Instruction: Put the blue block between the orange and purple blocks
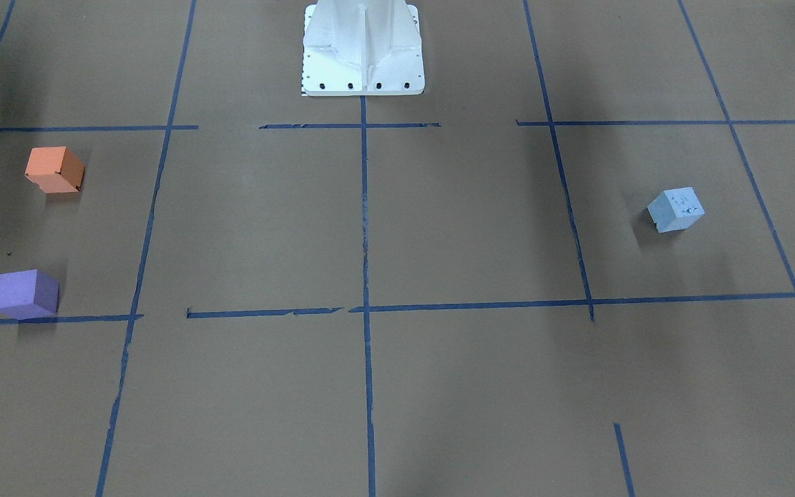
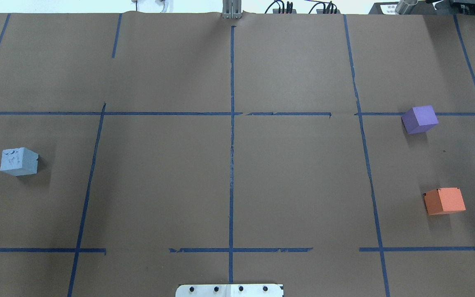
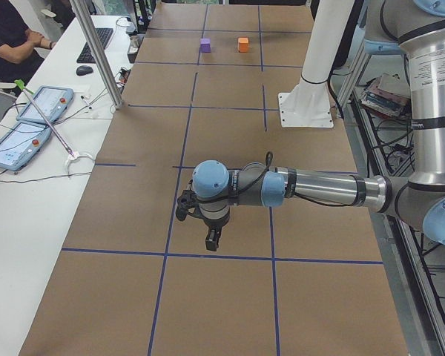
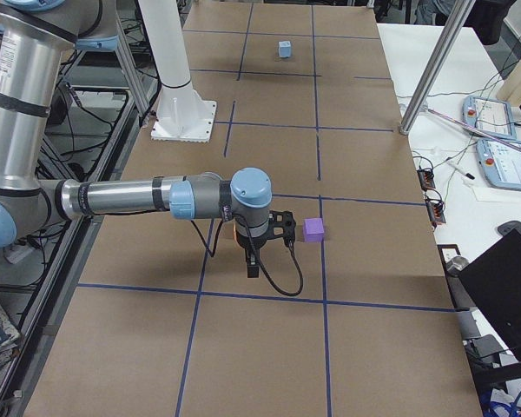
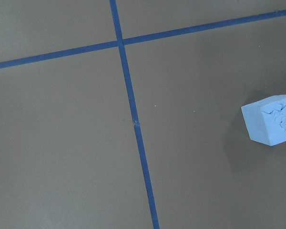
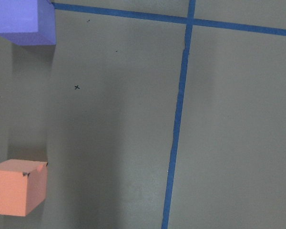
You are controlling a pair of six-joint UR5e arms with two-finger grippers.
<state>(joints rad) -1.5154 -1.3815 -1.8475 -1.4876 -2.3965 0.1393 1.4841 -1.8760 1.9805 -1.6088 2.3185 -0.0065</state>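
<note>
Brown paper [image 2: 159,185] is covering the worktop, and blue tape [image 2: 231,165] is dividing it into squares. Seen from overhead, the blue block [image 2: 19,161] is sitting alone near the left edge, about midway between the near and far edges, its top face showing pits. The left gripper [image 3: 211,241] is hanging above the paper at that end, pointing down. The side view is not showing whether its fingers are spread or pressed together, so I cannot tell.

At the middle of the near edge a white base [image 2: 229,290] is standing. Toward the right edge the purple block [image 2: 419,119] is resting against a tape line on the far side. The orange block [image 2: 444,201] is lying nearer the robot, with a gap of paper separating the two. The right gripper [image 4: 253,265] is hanging above the paper beside these blocks, and its fingers' state I likewise cannot tell. Most of the worktop's length is separating the blue block from both.
</note>
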